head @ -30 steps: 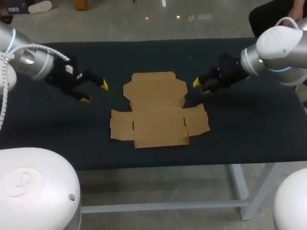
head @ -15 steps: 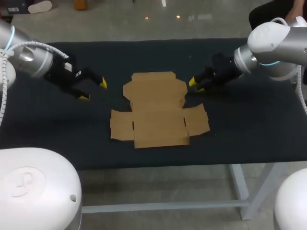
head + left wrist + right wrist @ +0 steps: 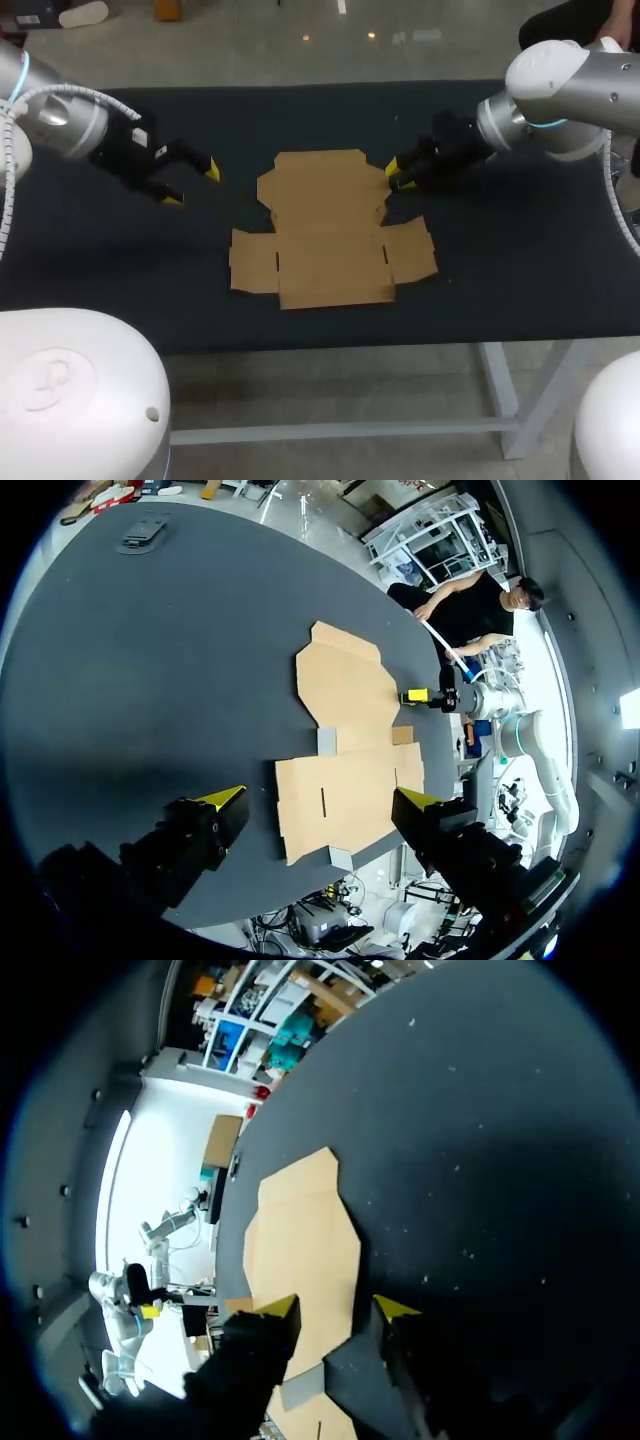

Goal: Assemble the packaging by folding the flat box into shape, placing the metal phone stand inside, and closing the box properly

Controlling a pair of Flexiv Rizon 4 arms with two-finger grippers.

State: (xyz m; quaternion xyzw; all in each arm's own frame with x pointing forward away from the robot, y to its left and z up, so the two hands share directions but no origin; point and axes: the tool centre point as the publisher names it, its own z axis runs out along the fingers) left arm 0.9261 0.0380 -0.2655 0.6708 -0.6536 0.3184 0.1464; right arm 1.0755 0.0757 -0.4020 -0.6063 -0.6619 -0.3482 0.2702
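Item: flat box [image 3: 325, 230], brown cardboard, unfolded. It lies flat mid-table on the black table [image 3: 500, 260], with the wide panel on the far side and the side flaps spread on the near side. No fold is made yet.

Item: right gripper [image 3: 395, 176]. Its fingers are slightly apart and hold nothing. I have it at the right edge of the far panel. In its wrist view one tip is over cardboard and the other over the cloth; I cannot tell whether either touches.

Item: left gripper [image 3: 192, 187]. Its fingers are wide apart and empty, and it sits well clear of the box's left side.

Item: small dark object [image 3: 145, 535] at a far corner of the table. It may be the phone stand, but I cannot confirm that.

Handling note, my judgement: the step is the first fold.
- I would come in low with the right tip, slide it under the panel edge rather than press on top, and lift along the crease.
- The sheet is light and may skate on the cloth, so I would bring the left gripper down on the middle panel to pin it first.
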